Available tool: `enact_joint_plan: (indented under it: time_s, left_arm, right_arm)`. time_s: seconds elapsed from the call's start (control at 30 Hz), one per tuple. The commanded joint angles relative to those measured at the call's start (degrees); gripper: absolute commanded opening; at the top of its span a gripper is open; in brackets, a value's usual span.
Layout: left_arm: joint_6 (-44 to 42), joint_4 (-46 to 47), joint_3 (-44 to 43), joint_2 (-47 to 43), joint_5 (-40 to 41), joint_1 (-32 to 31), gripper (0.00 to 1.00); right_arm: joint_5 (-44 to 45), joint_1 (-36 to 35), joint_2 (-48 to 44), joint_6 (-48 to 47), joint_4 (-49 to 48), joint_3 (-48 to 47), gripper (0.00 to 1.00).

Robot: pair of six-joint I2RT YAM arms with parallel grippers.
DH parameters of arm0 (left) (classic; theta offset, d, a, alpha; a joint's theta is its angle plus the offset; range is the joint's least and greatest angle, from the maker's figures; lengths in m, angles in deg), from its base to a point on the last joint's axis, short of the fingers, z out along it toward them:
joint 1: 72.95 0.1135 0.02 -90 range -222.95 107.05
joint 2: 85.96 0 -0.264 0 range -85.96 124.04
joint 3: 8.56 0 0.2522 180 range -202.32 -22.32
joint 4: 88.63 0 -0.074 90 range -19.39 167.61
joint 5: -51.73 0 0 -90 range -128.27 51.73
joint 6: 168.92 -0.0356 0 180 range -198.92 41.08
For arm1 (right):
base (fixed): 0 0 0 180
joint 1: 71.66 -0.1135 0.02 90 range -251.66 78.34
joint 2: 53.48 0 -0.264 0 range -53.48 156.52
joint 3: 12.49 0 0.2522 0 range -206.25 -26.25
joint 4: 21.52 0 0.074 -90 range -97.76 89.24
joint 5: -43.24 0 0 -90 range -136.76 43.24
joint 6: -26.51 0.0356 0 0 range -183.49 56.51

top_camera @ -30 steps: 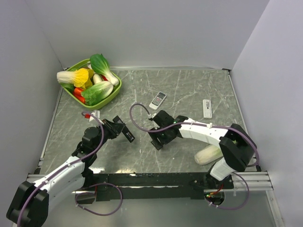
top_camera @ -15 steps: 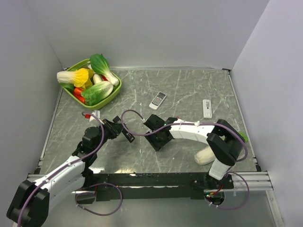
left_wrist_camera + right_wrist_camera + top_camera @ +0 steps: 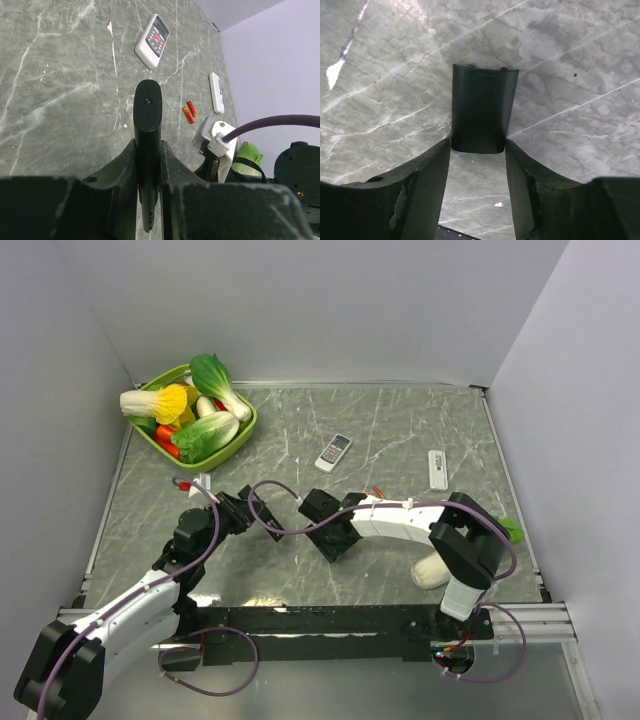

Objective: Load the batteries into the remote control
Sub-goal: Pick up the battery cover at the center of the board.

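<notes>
A black curved cover (image 3: 483,107) sits between the right gripper's (image 3: 477,146) fingers, grey marbled table (image 3: 570,60) behind it

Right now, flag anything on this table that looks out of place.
One white-and-green vegetable lies on the table by the right arm's base, far from the green basket holding the other vegetables. Two orange-red batteries lie loose beside the right arm, not yet in any remote. Nothing looks spilled or broken.

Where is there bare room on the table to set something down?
Bare: the far strip from the basket to the right wall, behind the white remote; also the near middle. Crowded: the centre, around the left gripper and right gripper.
</notes>
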Motion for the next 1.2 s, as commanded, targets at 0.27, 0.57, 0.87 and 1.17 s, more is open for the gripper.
enact_joint_plan:
  time_s: [0.27, 0.57, 0.87, 1.17]
  left_arm:
    - [2.05, 4.57, 0.73, 0.56, -1.6, 0.34, 0.01]
    - [2.93, 5.45, 1.26, 0.91, -2.13, 0.51, 0.02]
    - [5.65, 9.13, 3.28, 1.53, -2.31, 0.86, 0.01]
    - [8.82, 18.01, 6.09, 4.51, -4.94, 1.48, 0.01]
  right_arm:
    - [2.36, -0.26, 3.41, 2.67, 1.49, -2.35, 0.53]
    - [1.75, -0.35, 4.29, 3.64, 1.05, -2.08, 0.42]
    - [2.71, -0.26, -1.42, 2.85, -1.14, 0.02, 0.22]
    - [1.57, -0.26, -15.3, -2.15, -7.2, 3.72, 0.17]
